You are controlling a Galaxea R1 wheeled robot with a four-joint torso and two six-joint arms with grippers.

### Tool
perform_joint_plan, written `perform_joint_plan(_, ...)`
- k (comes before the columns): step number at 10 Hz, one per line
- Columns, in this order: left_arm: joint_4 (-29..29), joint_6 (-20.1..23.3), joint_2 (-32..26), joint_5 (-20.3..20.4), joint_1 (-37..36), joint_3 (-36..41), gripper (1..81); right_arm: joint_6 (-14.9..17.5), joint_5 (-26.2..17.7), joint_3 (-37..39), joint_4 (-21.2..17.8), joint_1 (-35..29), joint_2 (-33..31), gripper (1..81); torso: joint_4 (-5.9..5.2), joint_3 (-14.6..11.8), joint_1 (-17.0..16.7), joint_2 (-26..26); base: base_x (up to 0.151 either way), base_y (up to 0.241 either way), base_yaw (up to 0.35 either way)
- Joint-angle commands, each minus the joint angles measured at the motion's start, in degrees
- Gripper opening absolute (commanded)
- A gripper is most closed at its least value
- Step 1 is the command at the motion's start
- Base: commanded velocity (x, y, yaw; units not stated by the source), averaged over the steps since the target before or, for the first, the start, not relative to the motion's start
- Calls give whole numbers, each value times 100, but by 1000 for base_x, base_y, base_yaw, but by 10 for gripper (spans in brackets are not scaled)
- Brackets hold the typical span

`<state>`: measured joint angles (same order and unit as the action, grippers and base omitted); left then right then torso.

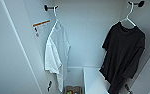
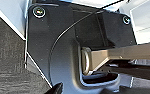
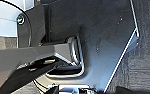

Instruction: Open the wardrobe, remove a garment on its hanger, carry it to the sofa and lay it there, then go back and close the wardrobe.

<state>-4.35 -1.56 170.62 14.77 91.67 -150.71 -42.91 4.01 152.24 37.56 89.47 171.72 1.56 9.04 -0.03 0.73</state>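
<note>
the garment (image 1: pixel 123 55) hangs on its hanger (image 1: pixel 128 18) from the right hook (image 1: pixel 138 3) inside the open wardrobe (image 1: pixel 91 37). my fingers stand open on both hands. reaching askew, i might snag the white t-shirt (image 1: pixel 56 52) instead.

wardrobe (image 1: pixel 91 37): plain white inside — back panel, side walls and open doors alike
T-shirt (image 1: pixel 123 55): plain black, no print, on the right of the wardrobe
hanger (image 1: pixel 128 17): thin white, above the black T-shirt
white T-shirt (image 1: pixel 56 52): plain white, on the left of the wardrobe
white T-shirt's hanger (image 1: pixel 55 17): white
hooks (image 1: pixel 49 8): black, high on the wardrobe walls
label (image 1: pixel 41 27): white with an orange strip along its top — on the wardrobe's left wall
shelf (image 1: pixel 94 80): white, low in the wardrobe
floor (image 2: pixel 6 57): dark grey carpet, faintly ribbed
</note>
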Motion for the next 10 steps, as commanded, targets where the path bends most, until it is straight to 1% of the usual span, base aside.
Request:
perform_joint_plan(1,-92,24,-19,-300,-75,15,811,20,-260,-11,-29,-152,-30,811,0,0,3,0,77,0,0)
perform_joint_plan(5,-83,16,-1,-291,-75,15,811,20,-260,-11,-21,-152,-30,811,0,0,6,0,0,0,0)
perform_joint_plan(6,-83,24,-1,-291,-75,15,811,20,-260,-11,-21,-161,-30,811,315,0,3,0,0,0,0)
perform_joint_plan(9,-92,24,-28,-291,-101,15,811,20,-269,-11,-21,-152,-29,811,733,0,3,0,0,0,0)
perform_joint_plan(10,-92,24,-36,-291,-119,15,811,20,-269,-11,-21,-152,-30,811,934,0,3,0,0,0,0)
